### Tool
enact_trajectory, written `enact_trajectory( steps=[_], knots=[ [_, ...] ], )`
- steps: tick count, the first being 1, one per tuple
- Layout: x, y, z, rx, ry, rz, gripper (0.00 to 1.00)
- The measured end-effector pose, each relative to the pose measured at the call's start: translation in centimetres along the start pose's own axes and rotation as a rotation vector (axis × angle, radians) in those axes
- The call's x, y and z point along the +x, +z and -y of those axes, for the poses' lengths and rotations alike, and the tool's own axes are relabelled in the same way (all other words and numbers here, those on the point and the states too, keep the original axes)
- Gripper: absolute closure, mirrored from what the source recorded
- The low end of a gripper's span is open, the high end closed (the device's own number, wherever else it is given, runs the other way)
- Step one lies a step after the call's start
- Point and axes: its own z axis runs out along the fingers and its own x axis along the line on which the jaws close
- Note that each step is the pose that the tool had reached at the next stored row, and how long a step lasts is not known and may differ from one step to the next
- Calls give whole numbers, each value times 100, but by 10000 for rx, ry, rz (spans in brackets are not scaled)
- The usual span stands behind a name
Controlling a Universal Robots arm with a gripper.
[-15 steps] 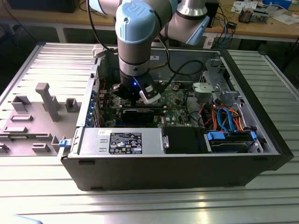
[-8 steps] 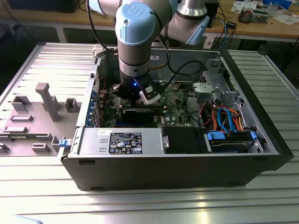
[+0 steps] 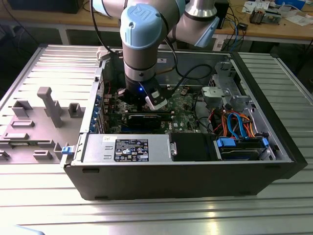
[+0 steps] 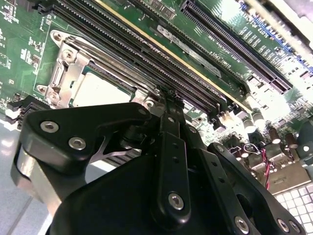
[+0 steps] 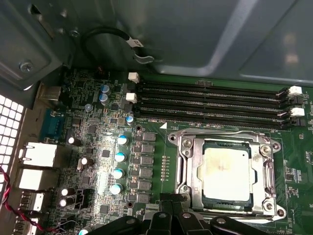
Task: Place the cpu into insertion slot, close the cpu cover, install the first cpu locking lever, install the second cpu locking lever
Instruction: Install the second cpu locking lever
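cpu (image 5: 227,175) already sitting in slot (image 5: 186,166), lower right of first wrist view, cover (image 5: 226,138) shut over it. Gripper (image 5: 172,199) parked right at socket's edge, probably for lever work. Jaws open or closed? Closed.

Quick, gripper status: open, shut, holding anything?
Gripper: fingertips together beside the insertion slot, nothing seen held. The cpu already sits in the slot, cover down.
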Motion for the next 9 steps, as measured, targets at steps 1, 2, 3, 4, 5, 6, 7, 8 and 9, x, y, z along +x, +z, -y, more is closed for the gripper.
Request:
enact_trajectory(
  steps=[1,2,3,4,5,6,7,8,9],
  knots=[
    [0,0,0,1,0,-1,89],
    [-1,0,0,5,0,-1,89],
    [-1,-2,-1,16,-2,0,89],
    [-1,-2,-2,50,-1,0,89],
    [0,-8,-1,92,0,-10,89],
    [0,-9,-2,114,0,-10,89],
    [0,-12,-3,125,0,-11,89],
    [0,-17,-5,125,0,-10,89],
    [-1,-28,-8,124,-1,-8,89]
  ],
)
